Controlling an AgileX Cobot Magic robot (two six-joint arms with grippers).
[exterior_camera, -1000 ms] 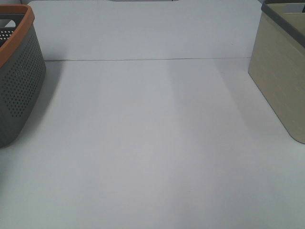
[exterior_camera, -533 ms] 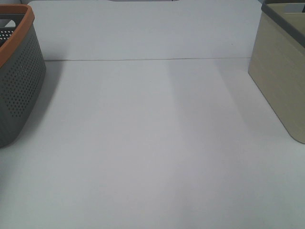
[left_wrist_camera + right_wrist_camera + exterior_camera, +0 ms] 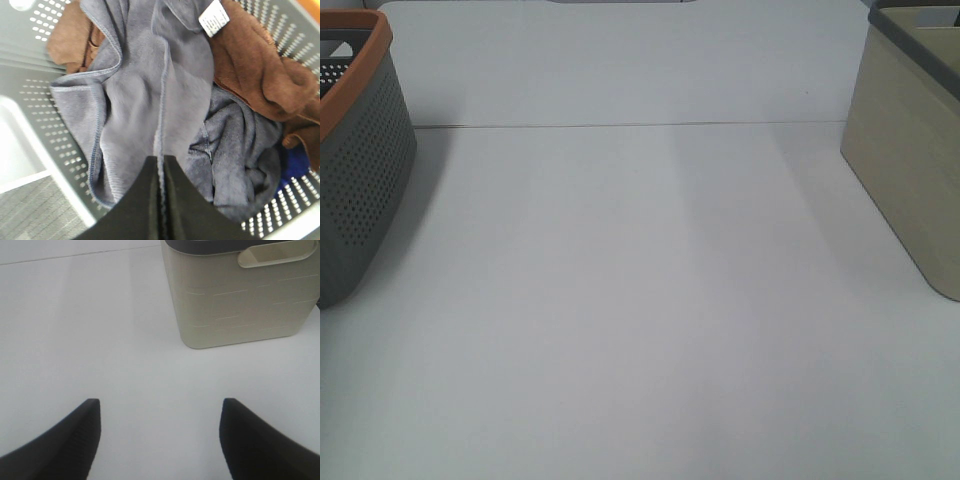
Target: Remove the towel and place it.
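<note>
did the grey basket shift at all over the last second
No. The grey basket sits at the same spot against the table seam in the high view.

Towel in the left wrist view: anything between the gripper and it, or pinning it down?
Nothing visible. The left gripper is shut on a fold of the towel inside the gray basket. A brown cloth lies against the towel's side; whether it overlaps the towel is unclear.
</note>
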